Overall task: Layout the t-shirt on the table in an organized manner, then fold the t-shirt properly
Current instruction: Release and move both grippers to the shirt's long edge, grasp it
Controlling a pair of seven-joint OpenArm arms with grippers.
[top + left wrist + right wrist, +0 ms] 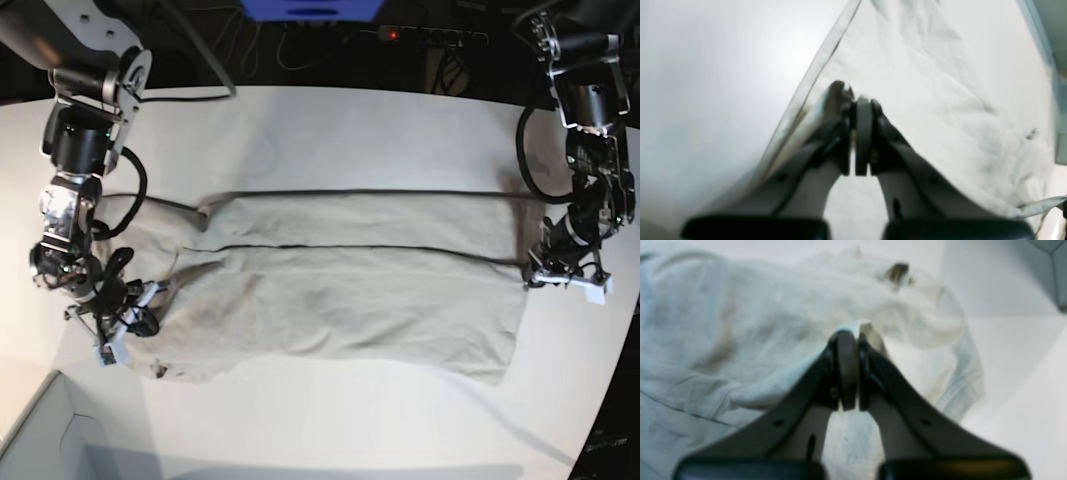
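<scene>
The t-shirt (350, 290) lies spread across the middle of the white table (330, 120), stretched lengthwise between the two arms, with one long edge folded over so a dark crease line runs along its length. Its collar end sits bunched and rumpled towards the right gripper (118, 318), while the hem end lies flatter by the left gripper (548, 272).

From the left wrist camera, the left gripper (863, 101) has its jaws pressed together on a pinch of the shirt's edge (940, 83), the fabric rising up around the tips. From the right wrist camera, the right gripper (850, 335) is likewise clamped tight on a fold of the shirt (740, 323), near the crumpled sleeve.

A small dark patch shows inside the bunched cloth in the right wrist view, perhaps the neck label, but it is far too blurred to read any writing. No brand or print can be made out on the shirt anywhere

A pale grey box corner (40, 440) pokes in at the near edge of the table
</scene>
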